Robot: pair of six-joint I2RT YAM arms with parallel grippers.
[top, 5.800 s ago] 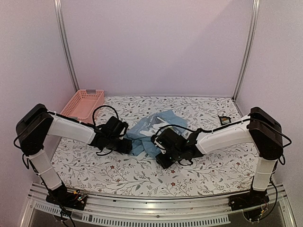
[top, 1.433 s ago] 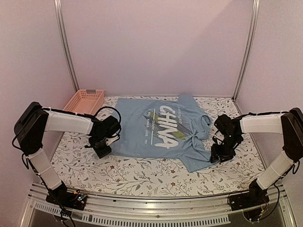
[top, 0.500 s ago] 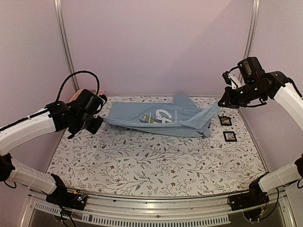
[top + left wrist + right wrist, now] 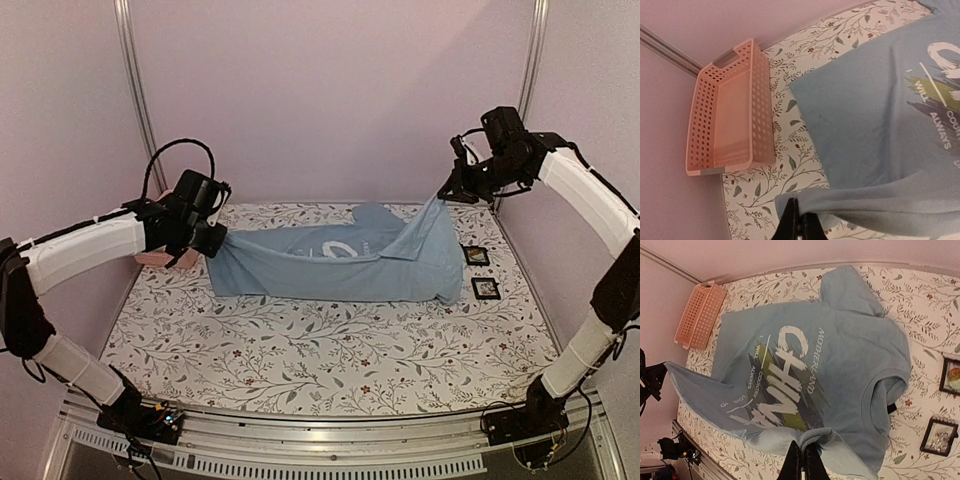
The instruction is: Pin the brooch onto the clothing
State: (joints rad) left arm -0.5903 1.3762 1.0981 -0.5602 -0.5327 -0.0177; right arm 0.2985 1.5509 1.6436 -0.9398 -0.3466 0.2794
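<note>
While the left arm reached in over the left side of the table (image 4: pixel 330 370), a pink perforated basket (image 4: pixel 730 110) sat at the far left edge against the wall, mostly hidden behind that arm in the top view. Just beside it, the left gripper (image 4: pixel 214 244) was raised off the table with its fingers pressed together on one corner of the light blue T-shirt (image 4: pixel 330 265). The left wrist view showed a fold of blue cloth pinched between the dark fingertips (image 4: pixel 799 225).

From that corner the T-shirt stretched across the middle of the table toward the right. Its lifted edge sagged between the two grippers, and its lower part lay on the floral surface. The white "CHINA" print faced up, with grey and yellow-green brush strokes around it. From the top view only a little of the print showed past the raised fold.

Higher up at the right, the right gripper (image 4: pixel 446 190) was clamped shut on the opposite edge of the cloth, pulling it into a peak.

Two small black square frames (image 4: pixel 476 256) (image 4: pixel 486 288) lay on the table just beside the T-shirt's right edge. Inside the farther one sat the brooch (image 4: pixel 954 378), a small round orange and yellow-green piece, apart from the cloth and from both grippers.
</note>
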